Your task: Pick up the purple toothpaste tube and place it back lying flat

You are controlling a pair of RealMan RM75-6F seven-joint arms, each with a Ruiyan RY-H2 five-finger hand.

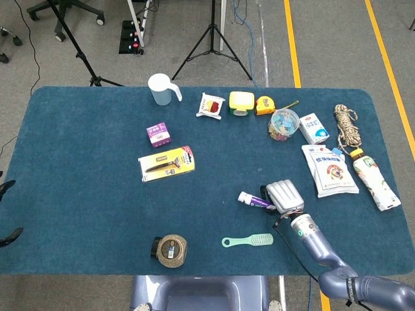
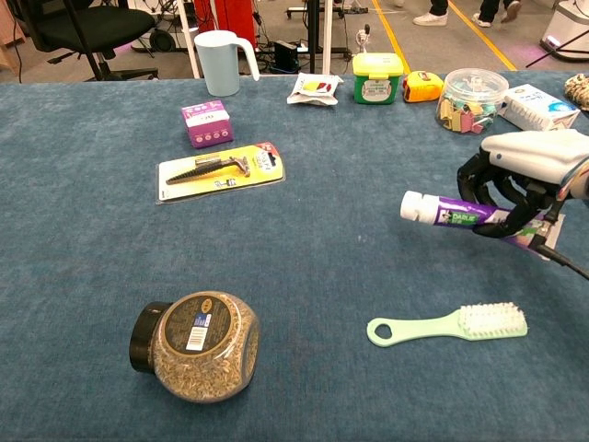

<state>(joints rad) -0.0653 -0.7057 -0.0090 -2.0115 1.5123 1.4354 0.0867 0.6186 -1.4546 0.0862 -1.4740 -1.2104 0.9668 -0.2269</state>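
The right hand (image 2: 520,180) grips the purple toothpaste tube (image 2: 456,213) with its fingers (image 2: 502,198) curled down around the tube's rear half, holding it roughly level and, in the chest view, clear of the blue table (image 2: 304,276). The tube's white cap sticks out from the hand toward the robot's left, and the flat crimped end shows just behind the fingers on the other side. From the head view the same hand (image 1: 284,195) covers most of the tube (image 1: 253,200), with only the cap end showing beside it. Just below the hand, nearer the robot, a mint green brush (image 2: 451,323) lies flat with its bristles toward the right. Farther off to the hand's left lie a yellow razor pack (image 2: 221,169) and a small purple box (image 2: 207,123), and well to its near left a jar (image 2: 195,347) lies on its side. Beyond the hand, toward the far edge, stand a clear tub of clips (image 2: 472,99), a green and yellow container (image 2: 378,77) and a pale blue pitcher (image 2: 222,62). The left hand shows only its fingertips, at the left edge of the head view.
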